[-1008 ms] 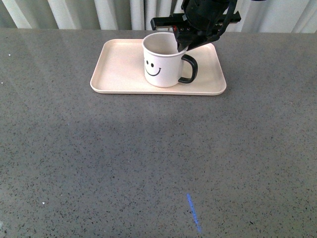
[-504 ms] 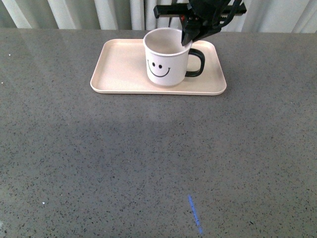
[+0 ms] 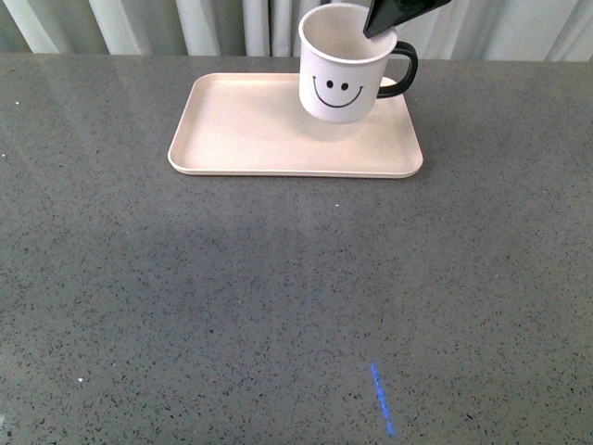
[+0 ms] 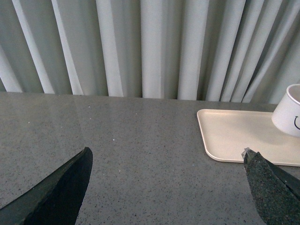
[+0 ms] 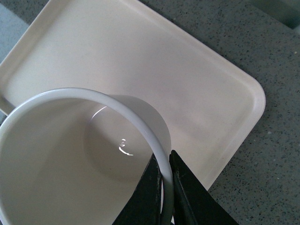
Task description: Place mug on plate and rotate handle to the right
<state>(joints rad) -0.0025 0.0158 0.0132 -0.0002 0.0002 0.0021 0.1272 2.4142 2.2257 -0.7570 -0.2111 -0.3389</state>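
Grey speckled bench (image 3: 278, 297) recorded, carrying the cream plate (image 3: 250, 130) toward its far side. White smiley mug (image 3: 338, 88) is seen over the plate's far right corner. Whether its base touches the plate cannot be told. Black handle (image 3: 405, 69) is pointed right; it is hidden in the right wrist view. Right end effector (image 5: 164, 185) is clamped on the mug's rim, one finger inside the wall, one outside, and is mostly cut off in the front view. Left end effector (image 4: 166, 187) is spread apart above bare bench.
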